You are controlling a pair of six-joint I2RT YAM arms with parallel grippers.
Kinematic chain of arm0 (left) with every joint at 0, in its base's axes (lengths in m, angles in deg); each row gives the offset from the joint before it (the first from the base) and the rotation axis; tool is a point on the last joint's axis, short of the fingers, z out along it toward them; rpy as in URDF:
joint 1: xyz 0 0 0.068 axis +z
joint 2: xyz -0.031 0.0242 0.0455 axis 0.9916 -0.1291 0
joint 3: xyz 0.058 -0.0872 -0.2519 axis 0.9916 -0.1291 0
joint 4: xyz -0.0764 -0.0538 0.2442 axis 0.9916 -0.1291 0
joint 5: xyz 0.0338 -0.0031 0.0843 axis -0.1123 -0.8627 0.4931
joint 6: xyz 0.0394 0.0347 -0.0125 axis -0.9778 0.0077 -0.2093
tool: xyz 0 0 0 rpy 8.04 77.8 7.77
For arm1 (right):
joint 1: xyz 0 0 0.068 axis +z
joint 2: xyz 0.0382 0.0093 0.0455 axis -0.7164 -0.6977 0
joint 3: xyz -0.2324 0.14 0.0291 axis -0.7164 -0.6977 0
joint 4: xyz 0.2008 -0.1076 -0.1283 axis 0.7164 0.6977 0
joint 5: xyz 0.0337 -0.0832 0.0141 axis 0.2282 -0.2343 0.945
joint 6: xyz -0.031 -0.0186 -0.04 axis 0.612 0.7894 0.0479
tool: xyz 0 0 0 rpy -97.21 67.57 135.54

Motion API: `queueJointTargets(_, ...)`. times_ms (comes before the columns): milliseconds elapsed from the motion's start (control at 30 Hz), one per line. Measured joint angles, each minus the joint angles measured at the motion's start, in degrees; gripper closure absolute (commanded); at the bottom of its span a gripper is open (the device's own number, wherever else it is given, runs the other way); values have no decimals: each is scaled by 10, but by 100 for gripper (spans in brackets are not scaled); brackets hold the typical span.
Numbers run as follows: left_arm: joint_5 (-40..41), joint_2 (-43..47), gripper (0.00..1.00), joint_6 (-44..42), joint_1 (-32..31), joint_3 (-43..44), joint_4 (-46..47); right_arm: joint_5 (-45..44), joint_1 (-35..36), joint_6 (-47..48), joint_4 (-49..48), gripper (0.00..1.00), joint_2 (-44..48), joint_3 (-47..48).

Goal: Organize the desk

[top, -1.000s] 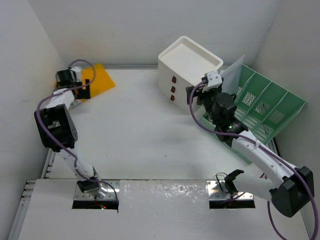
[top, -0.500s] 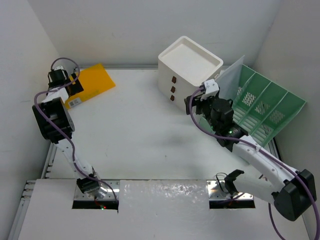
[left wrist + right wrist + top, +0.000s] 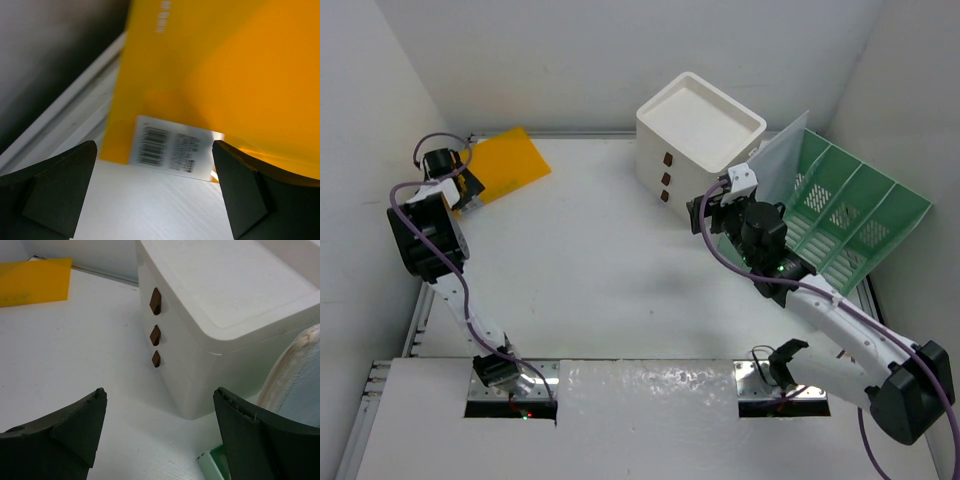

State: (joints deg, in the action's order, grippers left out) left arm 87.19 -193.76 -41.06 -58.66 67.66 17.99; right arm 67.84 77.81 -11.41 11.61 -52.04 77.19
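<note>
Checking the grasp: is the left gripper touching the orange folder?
Cannot tell. Left wrist view: the left gripper, open, flanks the orange folder; no plain contact or gap.

barcode label (image 3: 172, 148) on yellow folder (image 3: 240, 65), print illegible

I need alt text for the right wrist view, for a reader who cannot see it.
A white drawer box with three brown handles stands on the desk, just ahead of the open right gripper. A yellow folder lies at far left.
</note>
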Motion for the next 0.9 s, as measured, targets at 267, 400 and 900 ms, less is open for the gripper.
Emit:
queueJointTargets(267, 122, 1, 0, 60, -3, 5, -70, 19, 5, 0, -5, 16, 8, -13)
queueJointTargets(400, 123, 2, 1, 68, -3, -7, -54, 21, 5, 2, -5, 16, 16, -21)
queueJointTargets(900, -14, -22, 24, 107, -1, 54, -85, 20, 7, 9, 0, 16, 75, -38)
